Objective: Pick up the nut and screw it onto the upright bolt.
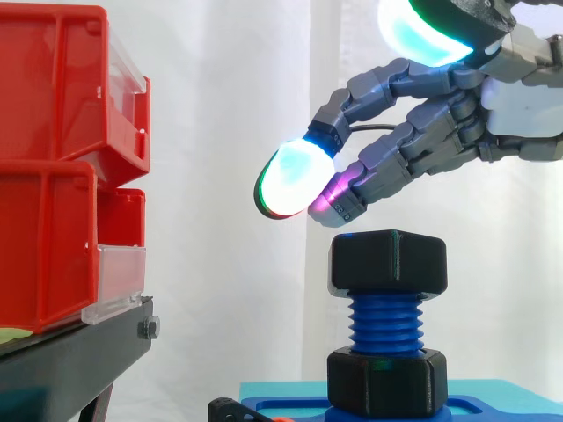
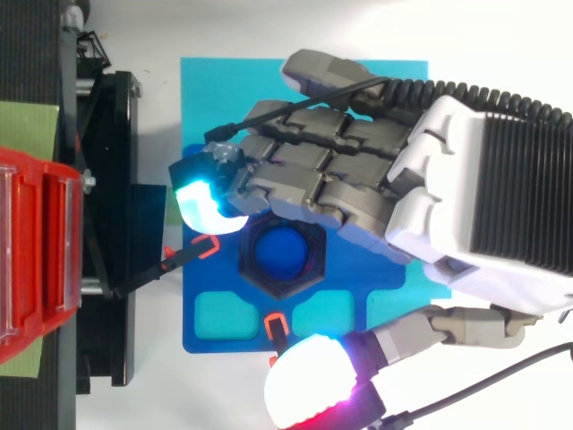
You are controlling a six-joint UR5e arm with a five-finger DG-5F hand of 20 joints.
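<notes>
A blue upright bolt (image 1: 387,323) stands on a blue base plate (image 2: 215,296). A black hex nut (image 1: 389,262) sits on the bolt's top threads, level, and a second black hex piece (image 1: 387,380) rings the bolt's foot. From above, the nut (image 2: 286,276) is a black hexagon around the bolt's blue end. My hand (image 1: 519,114) hovers just above the nut, open, its fingers stretched out to the left and holding nothing. One glowing fingertip (image 1: 295,180) hangs left of and above the nut, a magenta one (image 1: 339,198) just over its top. The thumb pad (image 2: 309,381) sits apart from the fingers.
Stacked red bins (image 1: 53,176) with clear front flaps rest on a black stand (image 1: 70,360) at the left, close to the base plate. A light blue mat (image 2: 394,81) lies under the plate. A white curtain hangs behind.
</notes>
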